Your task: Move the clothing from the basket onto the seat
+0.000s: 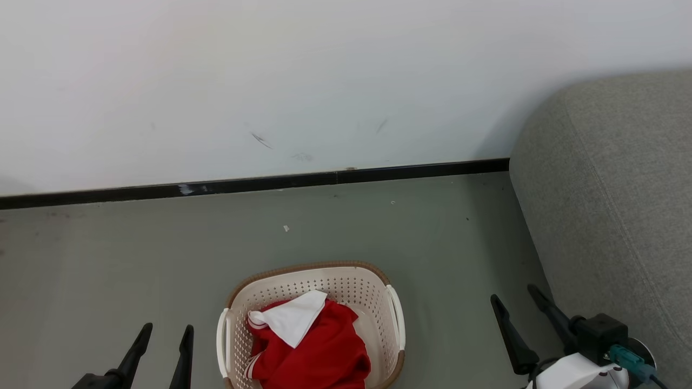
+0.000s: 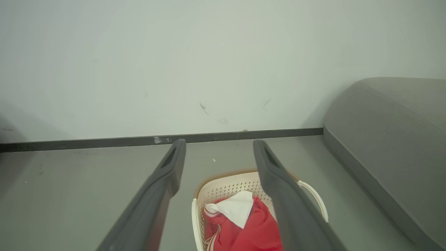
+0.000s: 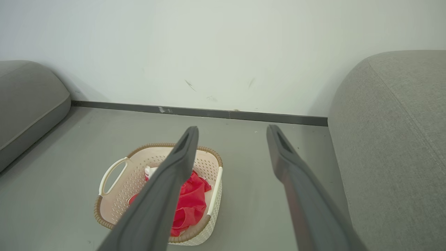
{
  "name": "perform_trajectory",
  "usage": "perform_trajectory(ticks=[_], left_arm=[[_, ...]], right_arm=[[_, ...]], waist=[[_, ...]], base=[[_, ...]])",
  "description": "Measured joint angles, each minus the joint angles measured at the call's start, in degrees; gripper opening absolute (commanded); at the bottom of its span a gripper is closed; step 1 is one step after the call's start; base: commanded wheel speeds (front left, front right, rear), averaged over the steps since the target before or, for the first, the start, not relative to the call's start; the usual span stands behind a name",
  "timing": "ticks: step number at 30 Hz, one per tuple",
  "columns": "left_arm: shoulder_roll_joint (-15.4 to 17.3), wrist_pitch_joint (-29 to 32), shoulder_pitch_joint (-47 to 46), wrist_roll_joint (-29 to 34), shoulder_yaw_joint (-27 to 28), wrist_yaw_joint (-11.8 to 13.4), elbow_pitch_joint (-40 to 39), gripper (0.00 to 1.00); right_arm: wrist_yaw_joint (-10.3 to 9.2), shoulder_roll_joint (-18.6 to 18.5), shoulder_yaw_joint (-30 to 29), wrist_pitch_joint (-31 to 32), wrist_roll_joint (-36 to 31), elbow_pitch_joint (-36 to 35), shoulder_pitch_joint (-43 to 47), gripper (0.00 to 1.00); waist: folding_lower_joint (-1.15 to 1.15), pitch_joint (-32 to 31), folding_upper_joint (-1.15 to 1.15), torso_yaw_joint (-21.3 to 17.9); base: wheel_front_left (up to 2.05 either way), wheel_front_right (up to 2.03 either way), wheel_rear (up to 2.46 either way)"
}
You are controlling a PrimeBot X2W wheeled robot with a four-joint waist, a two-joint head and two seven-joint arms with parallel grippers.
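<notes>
The clothing (image 1: 319, 346) lies bunched inside the basket (image 1: 346, 286) at the bottom centre of my head view. It is red fabric heaped low within the walls, with a white panel folded loosely across the top. That raised fold looks to me like the easiest place to pinch, since it stands proud of the pile, away from the perforated sides.

The basket stands upright on the grey floor (image 1: 135, 259), and the seat (image 1: 611, 205) fills the right edge of the frame. I take that spacing as deliberate: the carry from basket to cushion is short, a swing to the right rather than a drive. All the red I can see is in the basket, so I judge the job is not yet begun.

My left gripper (image 1: 167, 327) sits at the lower left, apart from the basket, its two fingers spread with nothing between them. My right gripper (image 1: 513, 293) is at the lower right, between the basket and the seat, and it too is parted and empty. With the arms on either side, the head camera has a clear look at the pile (both wrist views also sight the basket between or beside their own fingers). The spread fingers are ready to come down over cloth.

Beyond the basket, a dark skirting board (image 1: 259, 183) runs along the foot of a white wall (image 1: 270, 81).
</notes>
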Motion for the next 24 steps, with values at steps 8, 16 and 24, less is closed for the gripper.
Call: perform_trajectory(ticks=[8, 16, 24], left_arm=[[0.0, 0.0, -0.6, 0.3, -2.7, -0.8, 1.0, 1.00], [0.4, 0.0, -4.7, 0.4, -5.5, -1.0, 1.6, 1.00], [0.9, 0.1, -9.0, 0.7, -8.2, -1.4, 1.9, 1.00]], right_arm=[[0.00, 0.8, -0.4, 0.0, -0.5, -0.8, 0.0, 1.00], [0.00, 1.5, -1.8, 0.0, -1.1, -2.4, 0.0, 1.00], [0.00, 1.9, -2.7, 0.0, -1.3, -4.0, 0.0, 1.00]], waist=[[0.00, 2.6, 0.00, -0.5], [0.00, 5.9, 0.00, -1.4], [-0.01, 9.4, 0.00, -2.7]], base=[[0.00, 0.00, 0.00], [0.00, 0.00, 0.00], [0.00, 0.00, 0.00]])
